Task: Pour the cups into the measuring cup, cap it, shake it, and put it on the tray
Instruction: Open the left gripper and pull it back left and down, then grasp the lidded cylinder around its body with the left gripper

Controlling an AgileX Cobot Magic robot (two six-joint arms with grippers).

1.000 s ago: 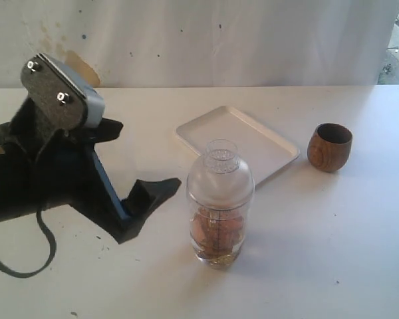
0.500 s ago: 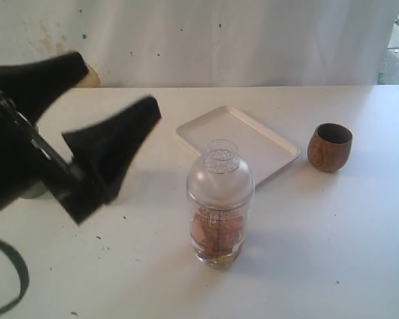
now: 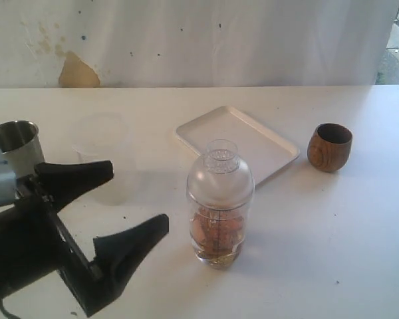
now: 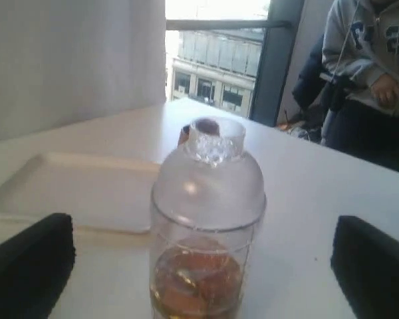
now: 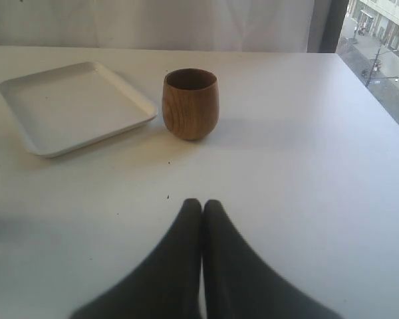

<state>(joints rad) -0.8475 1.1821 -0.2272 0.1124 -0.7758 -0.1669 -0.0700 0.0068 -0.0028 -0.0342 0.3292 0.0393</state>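
I have the left pincer (image 3: 137, 197) low over the counter (image 3: 332, 259) near its near left corner, jaws spread wide with nothing in them, pointed at the measuring cup (image 3: 220, 212). In the left wrist view its black fingers (image 4: 28, 262) sit at either side with the cup lined up on the gap between them, and both are apart from its wall. The measuring cup stands upright around the middle of the counter, a little toward the near edge, with a frosted domed cap (image 3: 221, 178) seated on it and amber liquid (image 3: 217, 232) in the bottom. The tray (image 3: 253, 143) lies flat just behind it toward the far edge, not touching it. The wooden cup (image 3: 330, 147) stands upright toward the right edge, just beside the tray but apart from it. The steel tumbler (image 3: 16, 141) stands by the left edge, and the frosted cup (image 3: 103, 159) stands between the tumbler and the tray. The right pincer (image 5: 202, 207) is outside the exterior view. Its wrist view shows the jaws pressed together on nothing, over bare counter, facing the wooden cup and the tray.
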